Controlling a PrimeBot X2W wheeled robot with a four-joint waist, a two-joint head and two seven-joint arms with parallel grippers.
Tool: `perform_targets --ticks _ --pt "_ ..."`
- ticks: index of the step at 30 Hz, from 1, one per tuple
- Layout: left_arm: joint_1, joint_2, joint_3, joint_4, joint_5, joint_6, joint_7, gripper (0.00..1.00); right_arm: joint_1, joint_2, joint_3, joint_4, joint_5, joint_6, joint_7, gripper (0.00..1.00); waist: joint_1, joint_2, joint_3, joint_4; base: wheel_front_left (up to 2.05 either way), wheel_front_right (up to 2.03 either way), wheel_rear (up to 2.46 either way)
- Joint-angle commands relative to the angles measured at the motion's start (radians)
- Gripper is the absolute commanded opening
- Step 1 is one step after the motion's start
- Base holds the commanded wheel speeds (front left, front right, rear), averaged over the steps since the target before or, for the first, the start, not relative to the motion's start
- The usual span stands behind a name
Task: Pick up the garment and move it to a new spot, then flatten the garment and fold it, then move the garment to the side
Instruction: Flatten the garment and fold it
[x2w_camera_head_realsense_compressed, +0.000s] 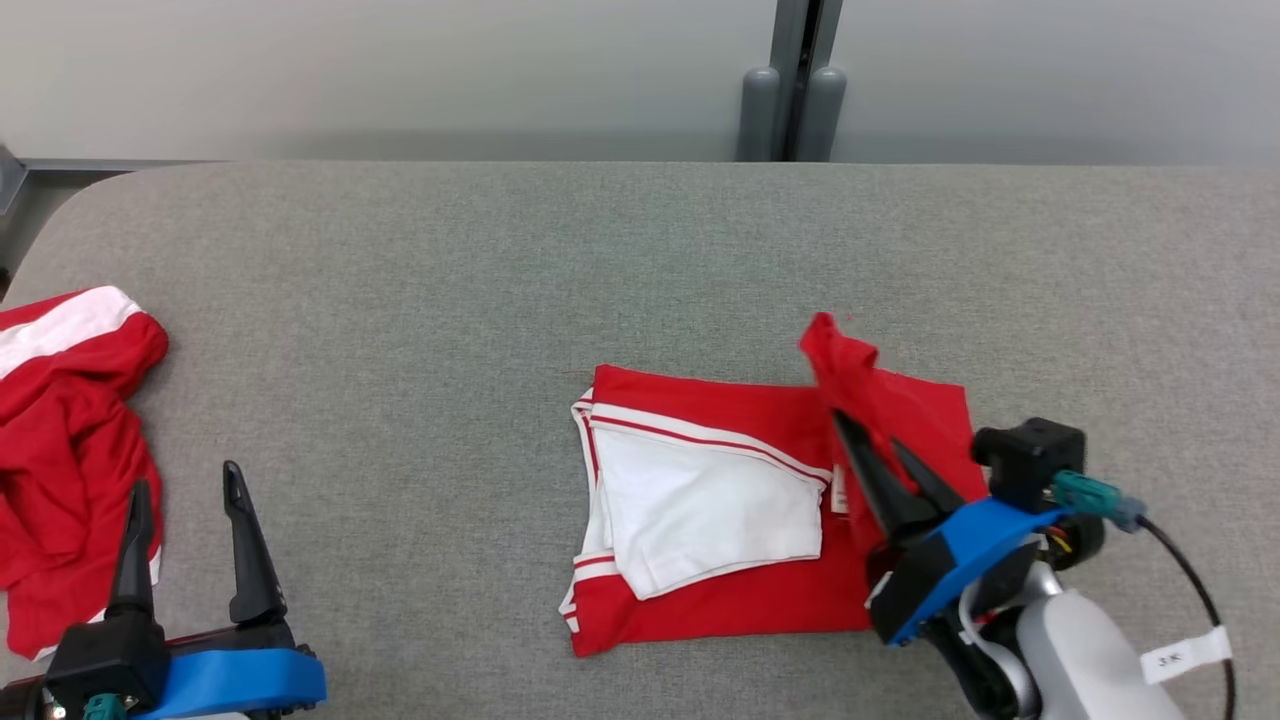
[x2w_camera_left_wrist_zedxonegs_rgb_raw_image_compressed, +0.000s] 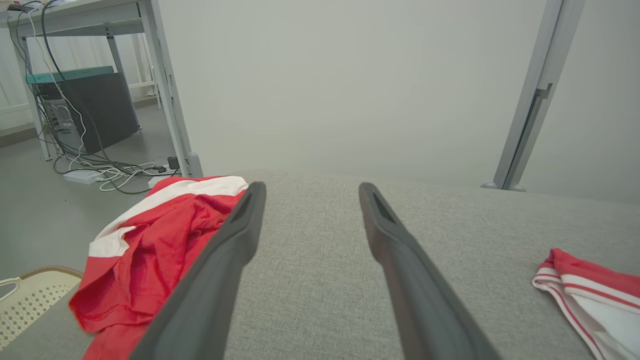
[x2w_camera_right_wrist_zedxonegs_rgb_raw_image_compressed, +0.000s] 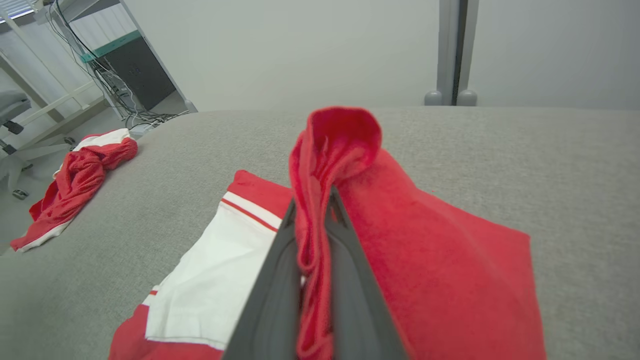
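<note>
While right gripper (x2w_camera_head_realsense_compressed: 867, 430) pinches the garment (x2w_camera_head_realsense_compressed: 715, 598), left gripper (x2w_camera_head_realsense_compressed: 186, 477) gapes empty near crumpled cloth (x2w_camera_head_realsense_compressed: 60, 460).

Two red-and-white garments lie on one grey table (x2w_camera_head_realsense_compressed: 640, 250): one partly folded garment (x2w_camera_head_realsense_compressed: 720, 520) near the middle and one crumpled garment (x2w_camera_head_realsense_compressed: 70, 450) at the left edge. There are two grippers, the left gripper (x2w_camera_head_realsense_compressed: 186, 480) at the near left and the right gripper (x2w_camera_head_realsense_compressed: 868, 430) at the near right, each with two dark fingers. One pale basket (x2w_camera_left_wrist_zedxonegs_rgb_raw_image_compressed: 30, 295) sits off the table's left edge.
</note>
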Motion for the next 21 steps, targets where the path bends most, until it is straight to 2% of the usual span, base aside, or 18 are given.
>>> perform_targets --ticks 1,12,21 --pt "-0.021 -0.002 -0.002 0.003 0.003 -0.002 -0.002 1.00 -0.021 0.011 0.021 0.009 0.004 0.000 -0.010 0.00 -0.0001 0.0000 0.003 0.007 0.00 0.00 0.00" --pt "-0.041 -0.002 -0.048 0.010 -0.019 0.011 -0.002 1.00 -0.114 0.065 0.197 0.131 0.028 0.000 -0.062 0.00 -0.0001 0.0000 0.023 0.045 0.00 0.00 0.00" --pt "-0.062 -0.002 -0.061 0.028 -0.031 0.010 -0.002 1.00 -0.182 0.080 0.255 0.252 0.056 0.000 -0.124 0.00 -0.0001 0.0000 0.039 0.067 0.00 0.00 0.00"
